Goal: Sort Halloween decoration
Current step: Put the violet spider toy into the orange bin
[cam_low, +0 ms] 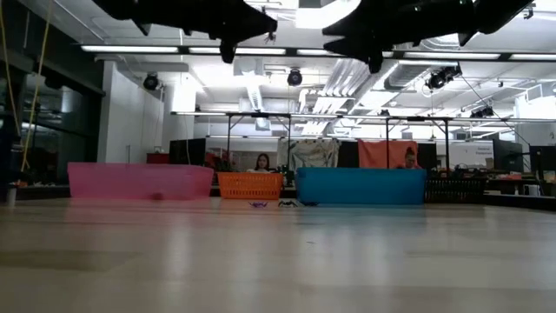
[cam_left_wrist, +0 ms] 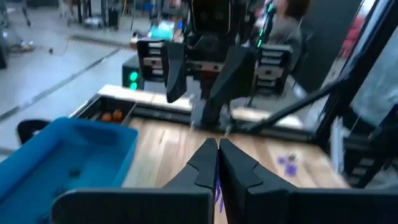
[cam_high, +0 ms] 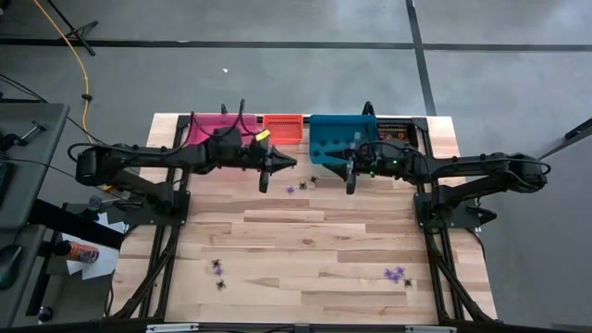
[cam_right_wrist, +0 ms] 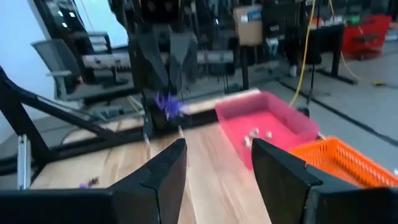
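My left gripper (cam_high: 266, 185) hangs above the table in front of the orange bin (cam_high: 284, 128). It is shut on a purple trinket (cam_right_wrist: 166, 104). My right gripper (cam_high: 351, 185) is open and hangs in front of the blue bin (cam_high: 338, 139), touching nothing. On the boards between the two grippers lie a purple trinket (cam_high: 290, 190) and two black ones (cam_high: 303, 185). More trinkets lie near the near edge: black ones (cam_high: 217, 275) on the left, purple ones (cam_high: 396, 274) on the right. My left gripper pinches the purple trinket (cam_right_wrist: 166, 104) between its two fingertips (cam_right_wrist: 155, 74), pointing nearly level. The trinket is lifted clear of the table and sticks out below the fingertips. In the left wrist view only a purple sliver (cam_left_wrist: 217, 194) shows between the shut fingers.
Four bins stand in a row along the far edge: pink, orange, blue and a black one (cam_high: 396, 129) with orange pieces inside. Pale pieces lie in the pink bin (cam_right_wrist: 258, 134). The arm frames stand at both table sides. People sit behind the table (cam_low: 262, 163).
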`<action>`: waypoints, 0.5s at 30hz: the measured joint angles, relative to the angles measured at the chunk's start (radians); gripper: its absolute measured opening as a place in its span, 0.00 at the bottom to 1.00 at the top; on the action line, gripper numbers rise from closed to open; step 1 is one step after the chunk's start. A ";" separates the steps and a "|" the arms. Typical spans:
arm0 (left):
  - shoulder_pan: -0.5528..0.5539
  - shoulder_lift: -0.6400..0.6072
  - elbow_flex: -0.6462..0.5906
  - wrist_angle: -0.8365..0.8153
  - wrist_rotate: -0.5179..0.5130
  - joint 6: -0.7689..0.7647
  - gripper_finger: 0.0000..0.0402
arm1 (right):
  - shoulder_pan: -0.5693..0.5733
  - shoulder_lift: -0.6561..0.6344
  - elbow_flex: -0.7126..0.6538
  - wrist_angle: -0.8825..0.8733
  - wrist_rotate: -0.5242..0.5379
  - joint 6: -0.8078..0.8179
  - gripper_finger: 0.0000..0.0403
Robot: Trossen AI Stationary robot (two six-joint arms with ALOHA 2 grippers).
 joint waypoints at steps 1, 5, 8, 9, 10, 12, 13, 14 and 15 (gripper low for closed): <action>0.000 0.000 -0.021 0.052 0.005 -0.020 0.00 | 0.000 0.000 0.000 0.016 -0.001 -0.003 0.44; -0.007 0.000 -0.130 0.282 -0.010 -0.092 0.00 | 0.000 0.000 0.000 0.035 -0.004 -0.004 0.44; -0.005 0.001 -0.175 0.363 -0.035 -0.109 0.00 | 0.000 0.000 0.000 0.036 -0.007 0.004 0.44; -0.005 0.001 -0.176 0.371 -0.037 -0.102 0.00 | 0.000 0.000 0.000 0.036 -0.007 0.003 0.44; -0.005 0.000 -0.174 0.371 -0.037 -0.094 0.00 | 0.000 0.000 0.000 0.036 -0.007 0.003 0.44; -0.005 0.000 -0.175 0.363 -0.037 -0.086 0.00 | 0.000 0.000 0.000 0.036 -0.007 0.003 0.44; -0.005 0.000 -0.175 0.359 -0.038 -0.086 0.00 | 0.000 0.000 0.000 0.036 -0.007 0.003 0.44; -0.005 0.000 -0.175 0.360 -0.041 -0.086 0.00 | 0.000 0.000 0.000 0.036 -0.006 0.003 0.44; -0.005 0.000 -0.175 0.361 -0.046 -0.086 0.00 | 0.000 0.000 0.000 0.035 -0.007 0.003 0.44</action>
